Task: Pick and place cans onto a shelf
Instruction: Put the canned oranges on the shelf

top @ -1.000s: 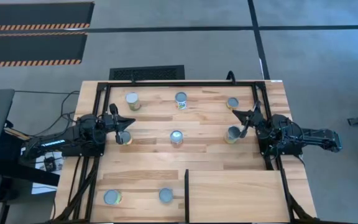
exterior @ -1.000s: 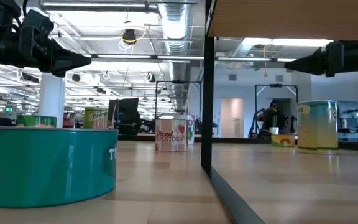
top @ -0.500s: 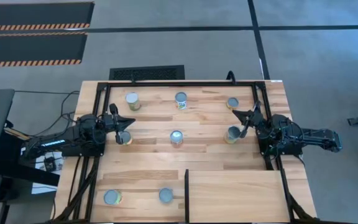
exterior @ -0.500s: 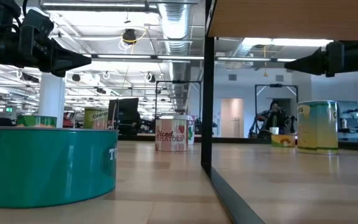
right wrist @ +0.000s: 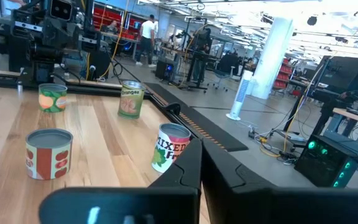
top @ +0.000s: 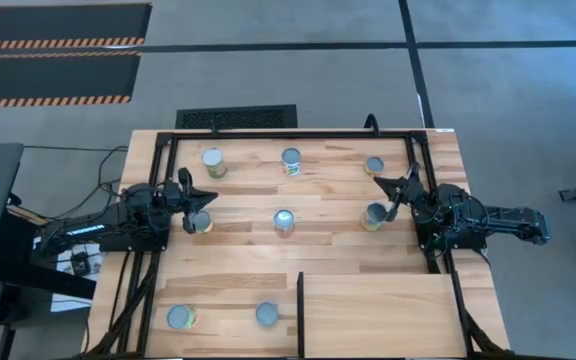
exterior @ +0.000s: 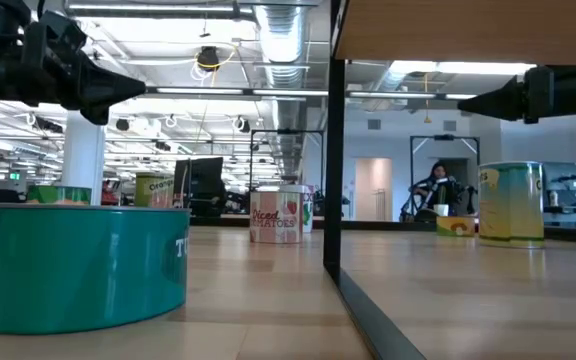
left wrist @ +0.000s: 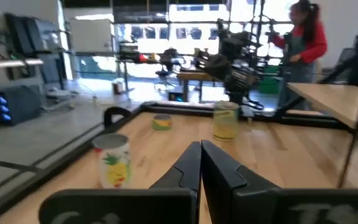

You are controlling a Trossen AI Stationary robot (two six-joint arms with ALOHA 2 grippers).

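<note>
Eight cans stand upright on the wooden tabletop [top: 238, 255], none on the pale shelf [top: 378, 315] at its near right corner. Left gripper [top: 206, 197] hovers at the left edge, fingers pressed together, just beside a can [top: 200, 222]. Right gripper [top: 380, 179] hovers at the right edge, fingers pressed together and empty, near another can [top: 374, 216]. Two more cans [top: 181, 318] sit left of the shelf's black divider [top: 300, 312].
</note>
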